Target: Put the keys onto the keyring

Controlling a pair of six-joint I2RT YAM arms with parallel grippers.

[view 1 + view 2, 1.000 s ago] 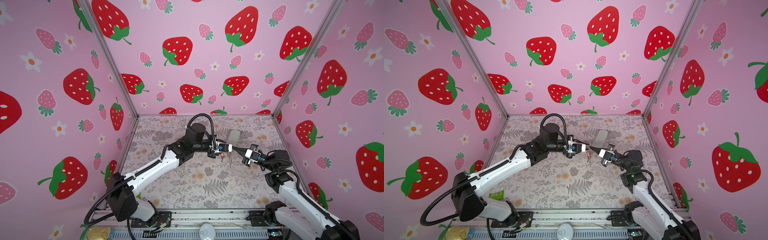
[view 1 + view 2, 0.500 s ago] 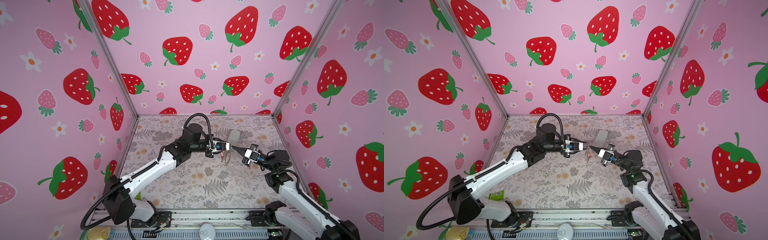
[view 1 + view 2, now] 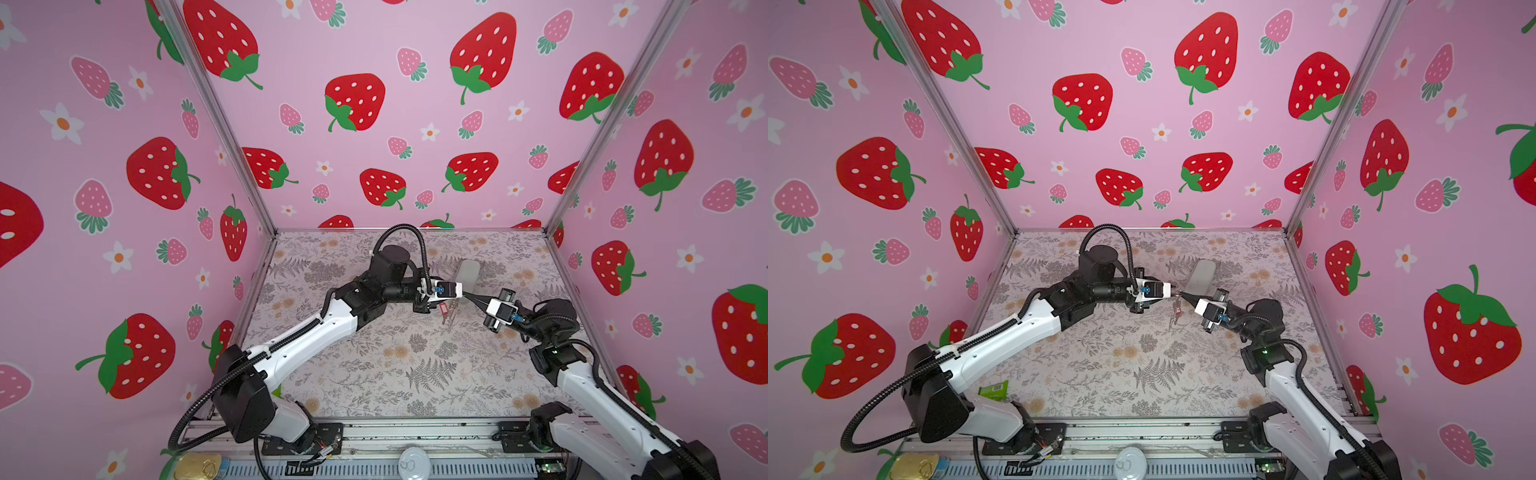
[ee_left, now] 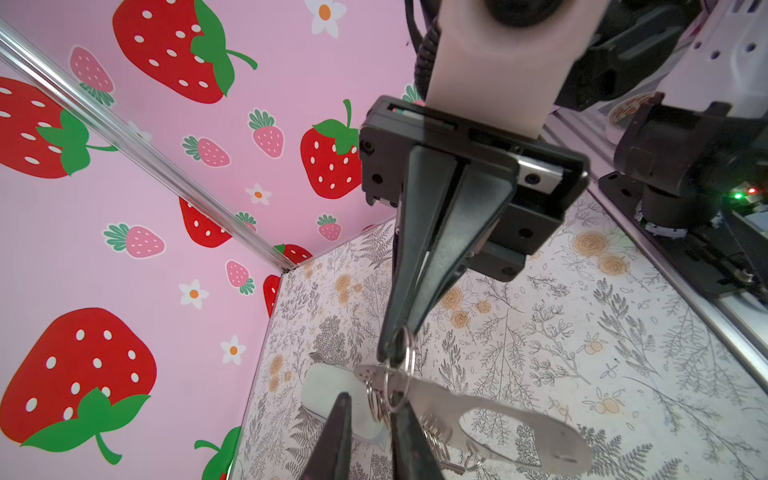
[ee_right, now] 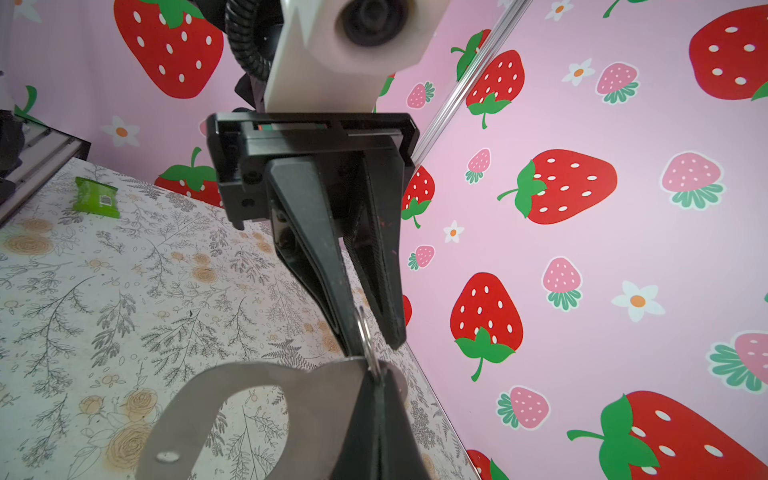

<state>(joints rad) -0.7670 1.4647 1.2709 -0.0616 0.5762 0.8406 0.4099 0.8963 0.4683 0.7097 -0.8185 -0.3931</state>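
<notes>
Both grippers meet tip to tip above the mat's middle. My right gripper [image 5: 380, 374] is shut on the keyring [image 5: 291, 399], a grey strap loop with an oval hole and silver rings [image 4: 376, 405]. My left gripper [image 4: 374, 401] stands a little open, and one silver ring [image 5: 365, 328] passes between its fingers. In both top views the keys [image 3: 444, 309] [image 3: 1177, 309], with their red tag, lie on the mat below the left gripper [image 3: 460, 293] and the right gripper [image 3: 467, 296]. The red tag is hidden in both wrist views.
A pale grey oblong case [image 3: 467, 272] [image 4: 328, 390] lies on the mat behind the grippers. A green packet [image 3: 993, 389] [image 5: 95, 197] sits at the mat's front left. A tin [image 3: 197, 465] and a round lid [image 3: 413, 461] rest on the front rail. Pink walls close three sides.
The left arm has swayed slightly left and come back. Both grippers stay tip to tip and the keys still lie below.
</notes>
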